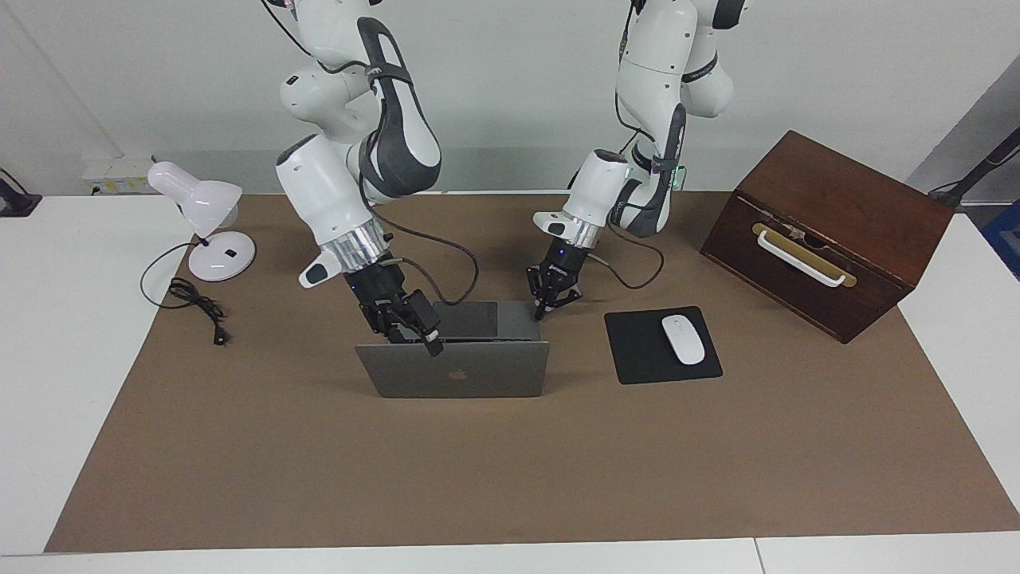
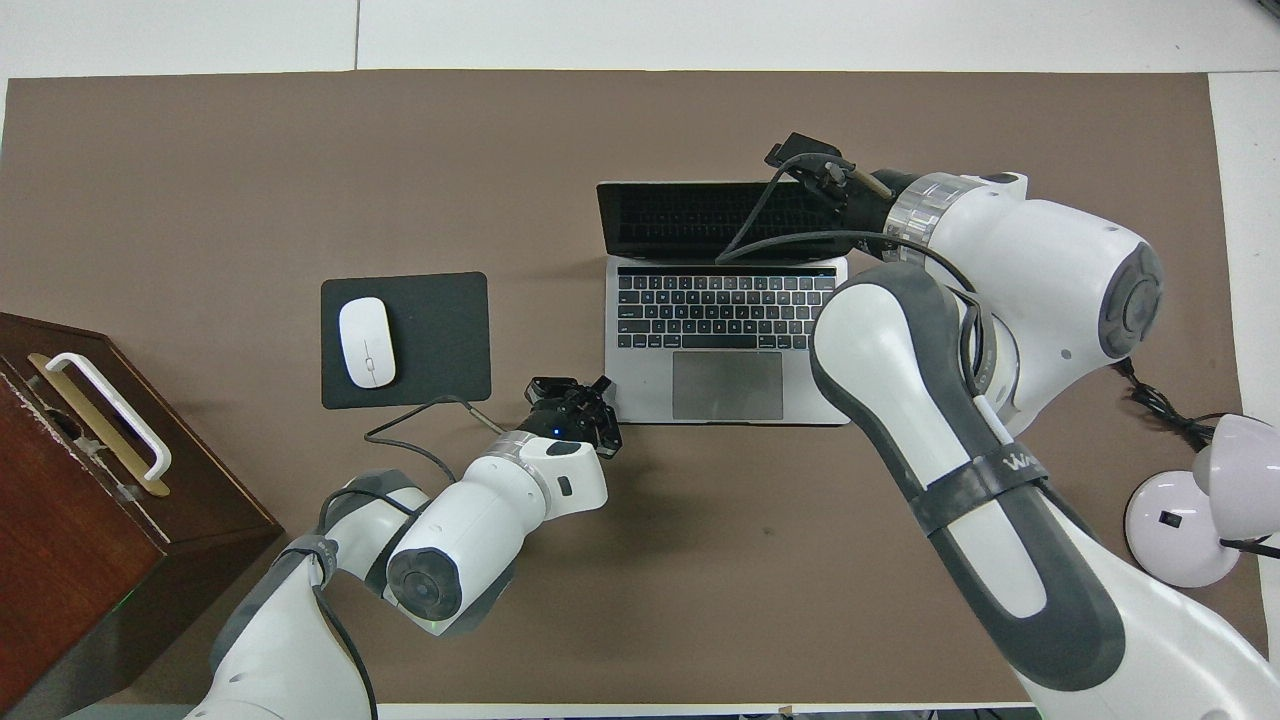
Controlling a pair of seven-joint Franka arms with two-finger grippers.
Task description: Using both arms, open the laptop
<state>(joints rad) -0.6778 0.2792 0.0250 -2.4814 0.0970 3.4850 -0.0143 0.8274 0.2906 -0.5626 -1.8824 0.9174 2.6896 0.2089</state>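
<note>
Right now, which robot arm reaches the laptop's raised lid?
The right arm: its jaws are at the laptop lid's top edge; the left arm's sit shut at the base's corner.

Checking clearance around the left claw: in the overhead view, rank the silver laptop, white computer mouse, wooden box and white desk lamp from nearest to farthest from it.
From the left claw:
1. Silver laptop, touching, at its near corner.
2. White computer mouse, on the black pad beside the laptop.
3. Brown wooden box and white desk lamp, at opposite table ends: the box is nearer.

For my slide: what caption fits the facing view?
Two arms open a laptop beside a mouse pad.
</note>
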